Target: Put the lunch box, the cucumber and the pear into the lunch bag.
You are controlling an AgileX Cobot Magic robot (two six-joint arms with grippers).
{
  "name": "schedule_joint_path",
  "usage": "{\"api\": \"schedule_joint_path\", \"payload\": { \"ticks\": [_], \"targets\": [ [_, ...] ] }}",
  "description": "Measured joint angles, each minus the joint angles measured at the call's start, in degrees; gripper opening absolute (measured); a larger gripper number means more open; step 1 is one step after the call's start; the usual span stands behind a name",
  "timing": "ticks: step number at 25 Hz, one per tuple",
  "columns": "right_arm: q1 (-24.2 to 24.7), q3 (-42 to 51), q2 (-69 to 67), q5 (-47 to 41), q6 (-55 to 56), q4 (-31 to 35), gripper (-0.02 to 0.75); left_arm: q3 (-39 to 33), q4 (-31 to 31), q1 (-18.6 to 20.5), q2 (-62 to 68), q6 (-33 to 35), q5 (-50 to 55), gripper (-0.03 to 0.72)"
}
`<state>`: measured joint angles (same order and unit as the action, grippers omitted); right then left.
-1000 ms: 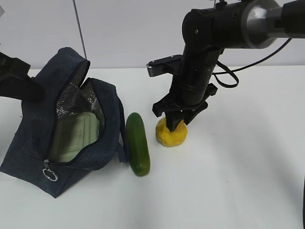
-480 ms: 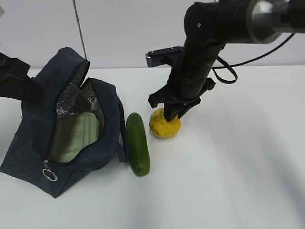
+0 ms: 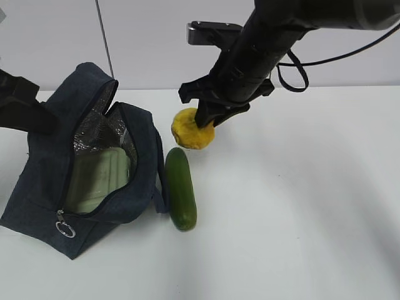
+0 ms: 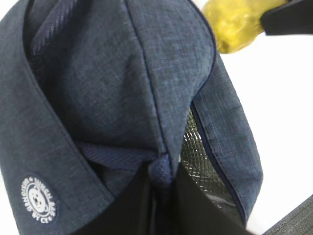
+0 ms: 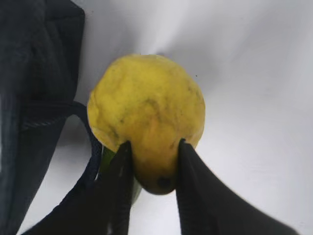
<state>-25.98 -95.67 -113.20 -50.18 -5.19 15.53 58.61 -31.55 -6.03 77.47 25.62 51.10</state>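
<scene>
The pear (image 3: 192, 129) is being held clear of the worktop (image 3: 300, 206) in the clenched right fingers (image 5: 188, 169), beside the open bag (image 3: 94, 156); next, lowering inside. The left fingers are shut.

The scene is evenly and brightly lit from above. Soft, diffuse shadows are cast on the white worktop (image 3: 300, 206) beside the cucumber (image 3: 180, 188) and below the lifted pear (image 3: 192, 128). In the left wrist view the lunch bag (image 4: 112, 98) is rendered sharply in its weave, while the pear (image 4: 234, 22) is blurred. In the right wrist view the dark jaws are seen soft and out of focus, and the background is washed out.
</scene>
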Motion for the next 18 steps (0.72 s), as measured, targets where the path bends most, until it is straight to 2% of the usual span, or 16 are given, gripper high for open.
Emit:
{"api": "schedule_joint_path", "payload": {
  "ticks": [8,13,18],
  "targets": [
    [0.00,0.00,5.10,0.55,-2.96,2.36,0.191,0.00,0.05,0.00,0.00,0.00,0.00,0.017],
    [-0.10,0.00,6.95,-0.94,-13.09,15.09,0.191,0.00,0.05,0.00,0.00,0.00,0.00,0.017],
    [-0.96,0.00,6.95,-3.77,-17.79,19.72,0.191,0.00,0.05,0.00,0.00,0.00,0.00,0.017]
  ]
}}
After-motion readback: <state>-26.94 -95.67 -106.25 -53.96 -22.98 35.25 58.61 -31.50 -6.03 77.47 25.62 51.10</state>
